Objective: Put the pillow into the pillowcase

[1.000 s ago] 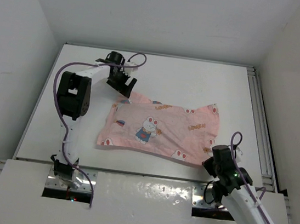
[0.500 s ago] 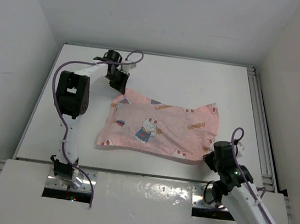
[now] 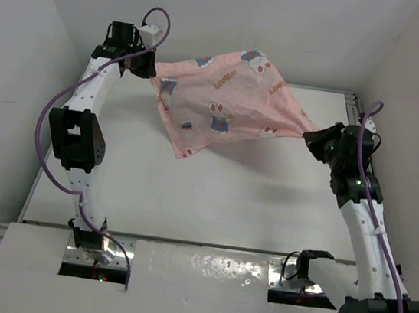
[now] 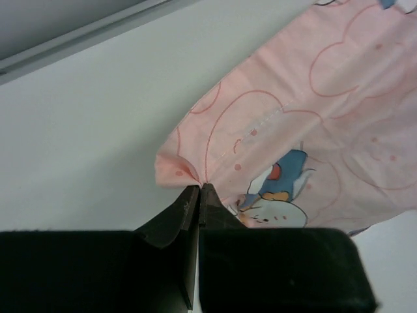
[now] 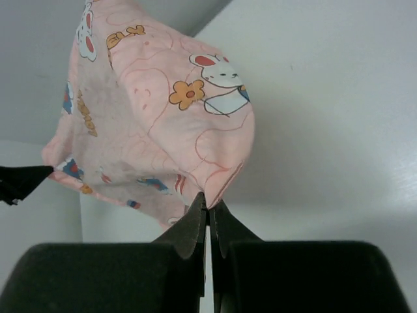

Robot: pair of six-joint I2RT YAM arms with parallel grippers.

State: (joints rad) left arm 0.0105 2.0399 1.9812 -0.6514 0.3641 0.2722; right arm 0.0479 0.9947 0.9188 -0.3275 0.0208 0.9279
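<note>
Top view: the pillowcase (image 3: 224, 104) is in the air over the far half of the table (image 3: 211, 203), stretched between my two grippers. My left gripper (image 3: 152, 74) has the pillowcase's left corner and my right gripper (image 3: 312, 136) has its right corner. One loose corner of the pillowcase droops toward the near side, and its shadow falls on the table below. The rabbit prints face the camera. Both my arms are raised, one on each side of the pillowcase.

Left wrist view: my left gripper (image 4: 199, 189) has its fingers pressed together on a small bunched tip of the pillowcase (image 4: 313, 124). No gap shows between them, only pink cloth pinched at the tips. The pillowcase spreads away to the right of that tip, and a stitched seam line and a blue-and-red figure sit near the pinch. The white table (image 4: 85, 130) is behind the pillowcase, and a grey rail (image 4: 98, 32) lies beyond it.

Right wrist view: my right gripper (image 5: 208, 199) has its fingers closed tight on a corner of the pillowcase (image 5: 163, 117), with the fabric folded into the tips. The pillowcase bulges upward from the pinch, showing a rabbit and an orange flower print. A greyish patch shows through the cloth on the pillowcase's left half, and I cannot tell whether it is the pillow. A dark fingertip touches the pillowcase's far-left corner, probably my left gripper.
</note>
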